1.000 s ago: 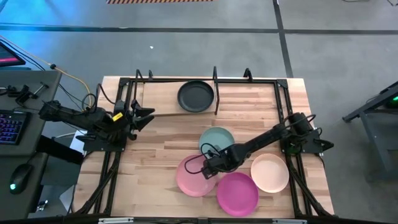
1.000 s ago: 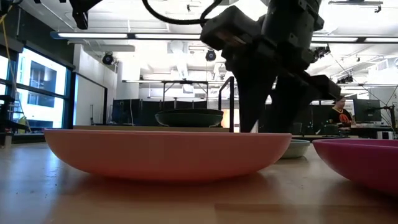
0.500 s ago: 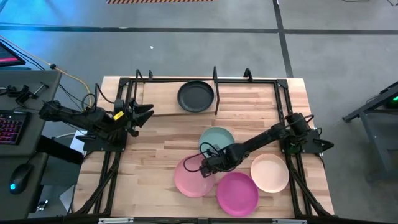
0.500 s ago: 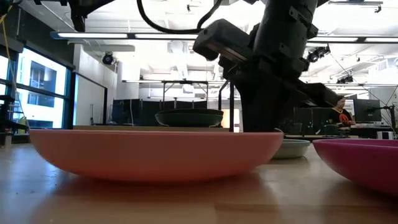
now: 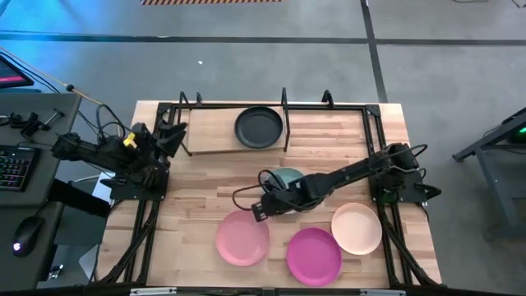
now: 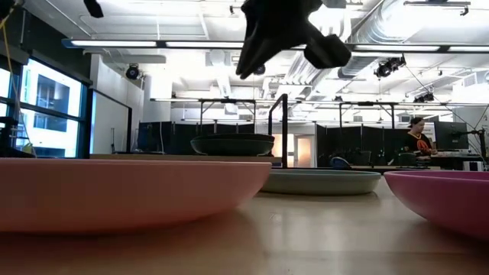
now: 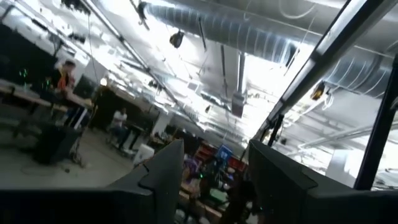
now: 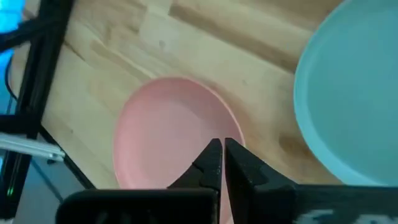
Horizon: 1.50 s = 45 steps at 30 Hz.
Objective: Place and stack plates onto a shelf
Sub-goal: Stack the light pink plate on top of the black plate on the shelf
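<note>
Across the tabletop (image 5: 205,177), my shelf (image 5: 215,138) lines the far edge, holding the dark grey plate (image 5: 258,127). Light pink (image 5: 242,238), magenta (image 5: 313,254), cream (image 5: 357,228) and light teal (image 5: 289,177) plates lie nearer. Right gripper (image 5: 261,208), pinched empty, hovers between pink and teal. Left gripper (image 5: 174,136) waits part open beside the shelf.

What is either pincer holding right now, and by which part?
Nothing. The right pincer is shut on air above the light pink plate, clear of its rim. The left pincer waits open near the shelf, empty.
</note>
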{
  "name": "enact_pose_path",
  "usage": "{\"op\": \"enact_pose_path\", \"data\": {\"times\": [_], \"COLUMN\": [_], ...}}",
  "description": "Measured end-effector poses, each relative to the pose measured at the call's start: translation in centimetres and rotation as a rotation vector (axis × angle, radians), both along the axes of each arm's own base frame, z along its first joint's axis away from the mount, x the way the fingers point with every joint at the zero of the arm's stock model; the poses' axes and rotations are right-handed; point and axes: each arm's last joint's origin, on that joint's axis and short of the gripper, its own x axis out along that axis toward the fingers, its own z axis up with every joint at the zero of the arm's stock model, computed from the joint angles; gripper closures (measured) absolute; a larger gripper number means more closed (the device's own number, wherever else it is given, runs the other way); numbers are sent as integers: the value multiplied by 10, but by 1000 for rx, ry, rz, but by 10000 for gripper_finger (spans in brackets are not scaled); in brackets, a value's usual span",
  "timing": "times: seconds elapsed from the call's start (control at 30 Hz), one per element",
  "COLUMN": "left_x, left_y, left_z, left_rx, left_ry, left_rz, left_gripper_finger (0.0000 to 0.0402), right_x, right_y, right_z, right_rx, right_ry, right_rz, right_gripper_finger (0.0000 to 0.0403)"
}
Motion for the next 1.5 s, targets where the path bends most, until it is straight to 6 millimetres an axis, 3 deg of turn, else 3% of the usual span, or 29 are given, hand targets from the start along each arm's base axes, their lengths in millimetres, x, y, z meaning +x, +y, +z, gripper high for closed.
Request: {"op": "enact_pose_path", "data": {"times": [0.23, 0.37, 0.57, 0.7, 1.23, 1.37, 1.5], "left_x": [-2, -1, 0, 0, 0, 0, 0], "left_y": [1, 1, 1, 1, 2, 2, 2], "left_z": [0, -3, -5, -5, -6, -6, -5], "left_rx": [6, 9, 4, 3, -35, -35, -39], "left_ry": [8, 46, 62, 64, 80, 82, 73], "left_rz": [7, 17, 19, 21, 82, 83, 82], "left_gripper_finger": [234, 234, 234, 234, 234, 234, 234], "right_x": [-3, -3, 6, 13, 27, 25, 21], "right_y": [13, 16, 21, 19, 31, 37, 42], "right_z": [-5, -9, -33, -49, -105, -110, -112], "right_rx": [49, 86, 102, 85, 45, 19, 13], "right_ry": [32, 59, 105, 127, 170, 181, 196], "right_rz": [71, 106, 160, 169, 168, 140, 86], "right_gripper_finger": [375, 320, 218, 190, 198, 239, 330]}}
